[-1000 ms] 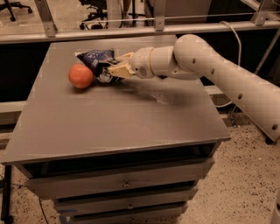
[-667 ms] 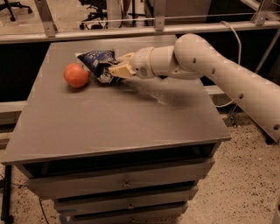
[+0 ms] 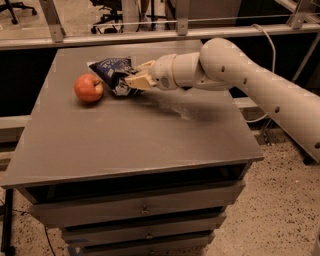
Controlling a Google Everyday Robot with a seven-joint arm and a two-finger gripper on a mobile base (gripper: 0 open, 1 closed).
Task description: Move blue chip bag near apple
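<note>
The blue chip bag [image 3: 111,69], crinkled dark blue with white lettering, lies on the grey table [image 3: 130,135] at the far left. The red-orange apple [image 3: 89,87] sits just left of and slightly in front of the bag, close to it or touching it. My gripper [image 3: 131,75] reaches in from the right on the white arm [image 3: 240,75]. Its tan fingers [image 3: 137,81] are opening at the bag's right end, low over the tabletop.
The table is a cabinet with drawers [image 3: 142,210] below its front edge. A metal rail [image 3: 165,34] runs behind the table. A cable [image 3: 270,45] hangs at the right. Office chairs [image 3: 107,12] stand on the floor beyond.
The apple has shifted slightly to the left. The bag and my gripper have stayed almost in place beside it.
</note>
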